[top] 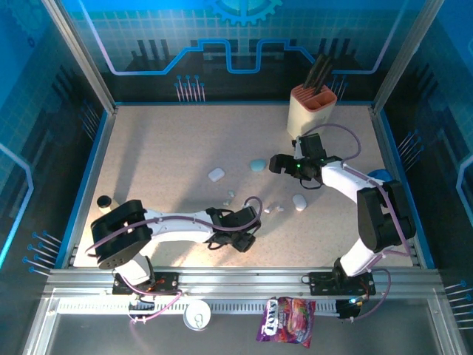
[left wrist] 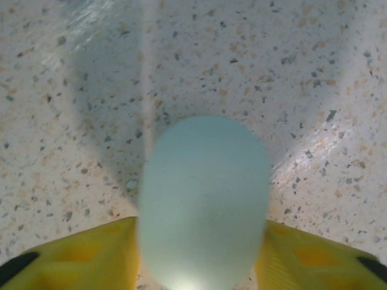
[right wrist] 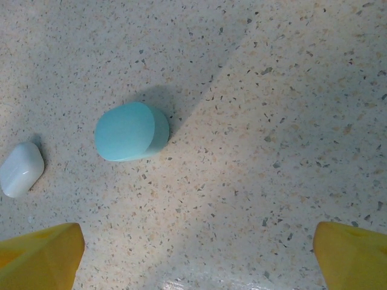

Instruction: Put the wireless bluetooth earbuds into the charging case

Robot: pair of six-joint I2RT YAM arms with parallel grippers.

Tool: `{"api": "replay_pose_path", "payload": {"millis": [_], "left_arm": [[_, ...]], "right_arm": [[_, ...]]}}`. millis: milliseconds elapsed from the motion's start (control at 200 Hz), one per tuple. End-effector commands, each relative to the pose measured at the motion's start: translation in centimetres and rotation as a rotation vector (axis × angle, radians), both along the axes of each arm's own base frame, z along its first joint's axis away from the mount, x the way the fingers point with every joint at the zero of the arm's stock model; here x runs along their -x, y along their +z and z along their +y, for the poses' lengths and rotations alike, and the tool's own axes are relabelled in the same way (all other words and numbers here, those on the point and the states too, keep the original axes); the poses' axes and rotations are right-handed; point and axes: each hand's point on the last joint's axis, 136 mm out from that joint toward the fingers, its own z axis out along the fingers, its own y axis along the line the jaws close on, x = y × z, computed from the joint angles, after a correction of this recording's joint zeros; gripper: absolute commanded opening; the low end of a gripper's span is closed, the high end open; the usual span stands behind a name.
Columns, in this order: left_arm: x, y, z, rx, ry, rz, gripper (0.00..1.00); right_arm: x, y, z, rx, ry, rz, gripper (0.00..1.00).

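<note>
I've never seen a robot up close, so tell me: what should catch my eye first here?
A blurred pale oval looms between the yellow fingers of the left gripper. From above, a teal case stands out near two white cases on the speckled table. A knife block stands at the back right.

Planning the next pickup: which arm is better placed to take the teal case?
Right. The right gripper, open, hovers just short of the teal case; the left gripper is closing around a pale oval case.
</note>
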Motion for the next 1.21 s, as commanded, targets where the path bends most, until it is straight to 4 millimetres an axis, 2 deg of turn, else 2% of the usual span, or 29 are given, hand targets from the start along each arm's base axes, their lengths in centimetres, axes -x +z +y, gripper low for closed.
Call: {"api": "replay_pose_path", "payload": {"millis": [0,135,310,415,520,665,800,900,920,1046,1201], "left_arm": [[0.0,0.5,-1.2,0.027,-0.032,-0.003,0.41],[-0.2,0.8,-1.0,0.032,-0.035,-0.022,0.34],[-0.5,1.4,-0.2,0.044,-0.049,-0.068,0.33],[-1.2,2.5,0.5,0.116,-0.040,-0.109,0.32],[-2.4,3.7,0.5,0.226,-0.063,-0.193,0.31],[-5.3,5.1,0.1,0.358,-0.052,-0.302,0.31],[-7.6,7.8,-0.6,0.465,-0.070,-0.393,0.31],[-8.3,9.3,-1.3,0.540,-0.121,-0.432,0.30],[-8.5,9.6,-1.3,0.550,-0.127,-0.442,0.29],[-8.9,11.1,-1.6,0.585,-0.180,-0.507,0.28],[-8.4,11.5,-2.2,0.586,-0.273,-0.544,0.29]], "right_arm": [[-0.4,0.9,-0.2,-0.011,0.001,-0.008,0.98],[-0.1,1.6,-0.4,-0.005,0.004,-0.021,0.98],[0.7,2.9,-0.5,-0.007,0.010,-0.040,0.98],[1.7,3.6,-0.4,-0.024,0.030,-0.033,0.97],[3.2,4.1,0.3,-0.070,0.074,-0.006,0.97],[5.6,4.8,1.0,-0.130,0.123,0.041,0.96],[8.0,6.3,2.4,-0.230,0.207,0.036,0.96],[9.6,7.9,4.0,-0.345,0.290,0.045,0.95],[10.3,7.3,4.1,-0.365,0.298,0.073,0.94],[12.3,7.7,5.1,-0.435,0.366,0.095,0.91],[14.3,8.3,6.2,-0.500,0.422,0.142,0.88]]}}
